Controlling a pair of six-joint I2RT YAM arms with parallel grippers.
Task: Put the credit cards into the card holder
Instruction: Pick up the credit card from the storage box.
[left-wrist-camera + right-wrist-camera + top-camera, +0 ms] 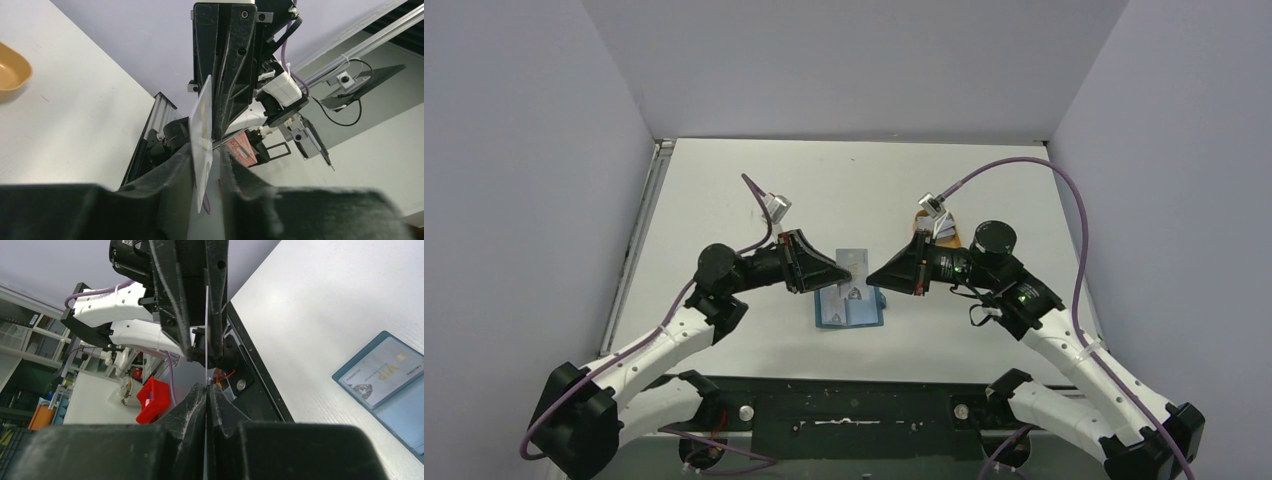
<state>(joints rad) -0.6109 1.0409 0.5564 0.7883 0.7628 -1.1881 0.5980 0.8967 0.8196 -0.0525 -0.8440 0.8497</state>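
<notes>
Thin whitish plastic credit card (202,125), pinched by closed right gripper (206,386) and only straddled by part-open left gripper (207,150), could be dropped beside teal-blue folding card holder (400,415) if released early.

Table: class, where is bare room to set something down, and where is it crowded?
Crowded: the middle, where left gripper and right gripper meet by the card holder. Bare: the table from there to the back wall.

2 white arms (649,350), black pincers (854,266), purple cables (1079,250)
</notes>
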